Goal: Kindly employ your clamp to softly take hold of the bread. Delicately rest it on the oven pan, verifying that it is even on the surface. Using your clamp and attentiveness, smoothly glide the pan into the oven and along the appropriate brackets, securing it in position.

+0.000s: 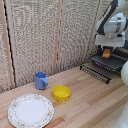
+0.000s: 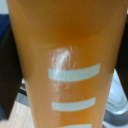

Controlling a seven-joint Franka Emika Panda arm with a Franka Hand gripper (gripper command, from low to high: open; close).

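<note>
My clamp (image 1: 106, 51) pinches the bread (image 1: 106, 52), its long axis roughly upright, just above the oven pan (image 1: 111, 62); up close the bread (image 2: 70, 65) fills the space between my fingers and hides nearly everything else

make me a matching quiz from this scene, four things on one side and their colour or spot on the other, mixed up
Things:
1. bread
2. bowl
3. mug
4. plate

Descriptions:
a. blue, by the screen
b. held in the gripper above the oven pan
c. white with a patterned rim, nearest the camera
d. yellow, mid-table

Pairs: 1-b, 2-d, 3-a, 4-c
</note>
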